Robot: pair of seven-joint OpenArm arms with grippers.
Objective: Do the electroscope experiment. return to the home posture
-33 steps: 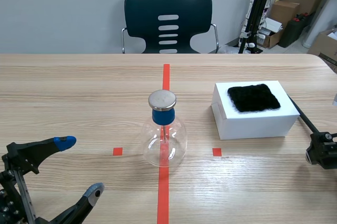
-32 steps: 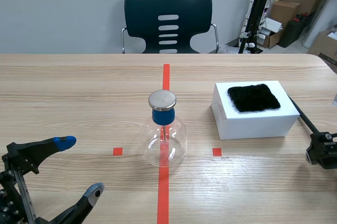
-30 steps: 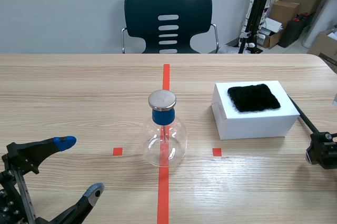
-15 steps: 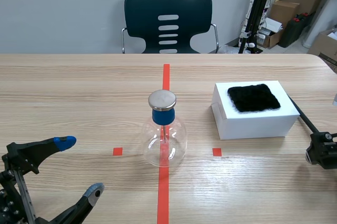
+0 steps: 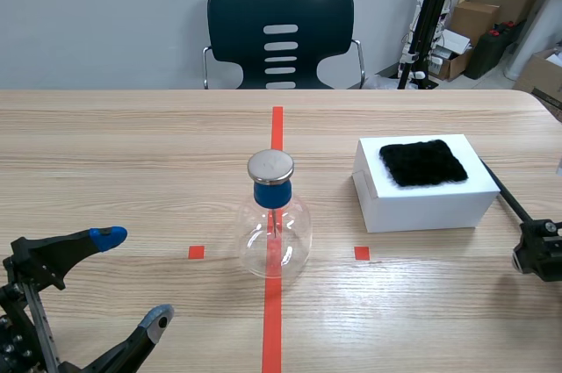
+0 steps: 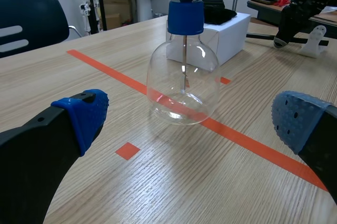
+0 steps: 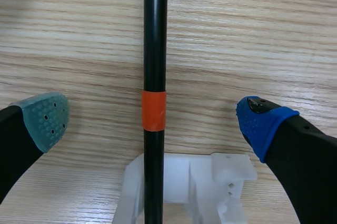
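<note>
Left wrist view: glass flask (image 6: 182,84) ahead of my gaping left pincer (image 6: 192,123); likely fragile, slippery, so best gripped at blue neck (image 6: 185,17).

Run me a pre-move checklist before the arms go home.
1. Left jaws open, holding nothing: ok.
2. Right jaws open, apart from the black rod between them: ok.
3. Rod lying across the white stand: ok.
4. Flask upright on the tape line, apart from both arms: ok.
5. Black cloth lying on the white box: ok.
6. Charge state of the flask: cannot tell.
</note>
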